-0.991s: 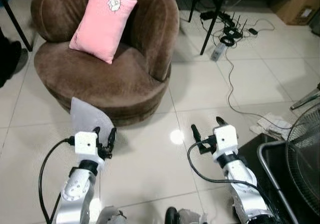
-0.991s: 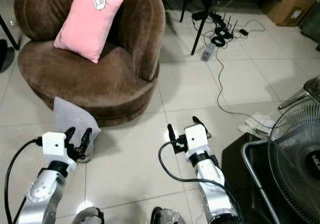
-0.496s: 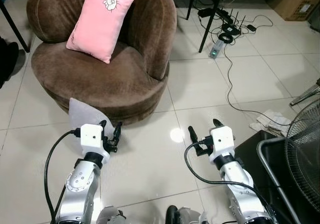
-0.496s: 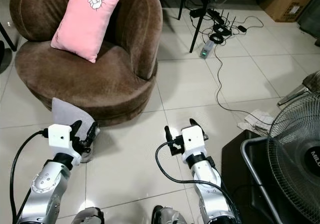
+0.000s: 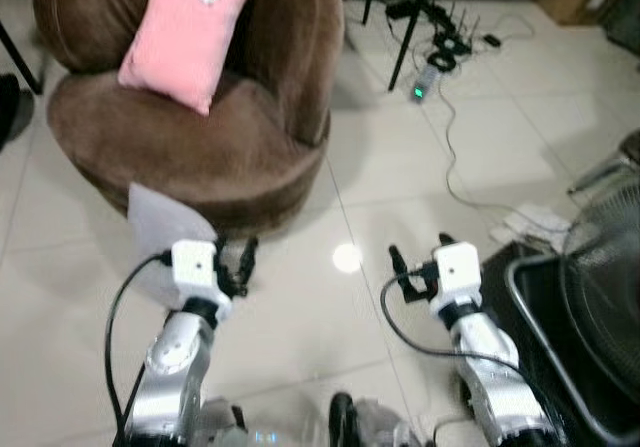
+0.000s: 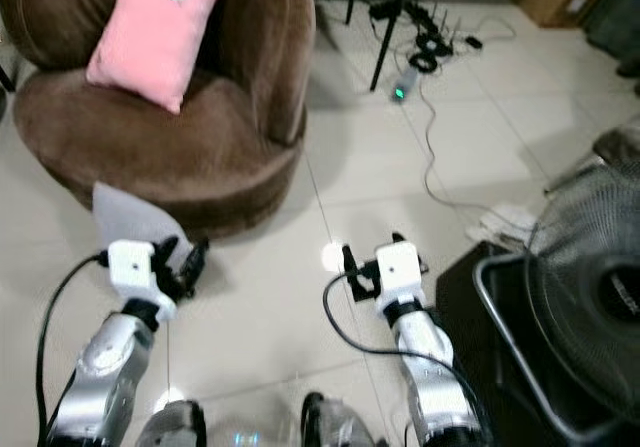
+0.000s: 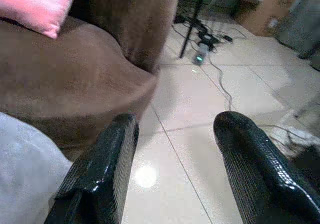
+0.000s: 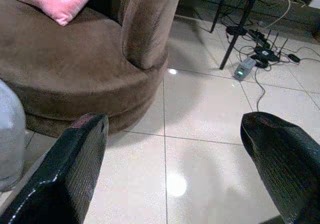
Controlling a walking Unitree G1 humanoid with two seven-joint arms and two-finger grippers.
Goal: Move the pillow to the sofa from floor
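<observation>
Left eye view: grey pillow (image 5: pixel 160 229) on floor (image 5: pixel 300 307), touching sofa (image 5: pixel 190 137) at 7 o'clock. Left gripper (image 5: pixel 236 264) beside it, open, empty. Right gripper (image 5: pixel 418 261) wide open, empty.

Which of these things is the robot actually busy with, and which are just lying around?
Part of the job:
grey pillow on the floor
brown sofa
left gripper, open
right gripper, open

Just lying about:
pink pillow
power strip
fan
</observation>
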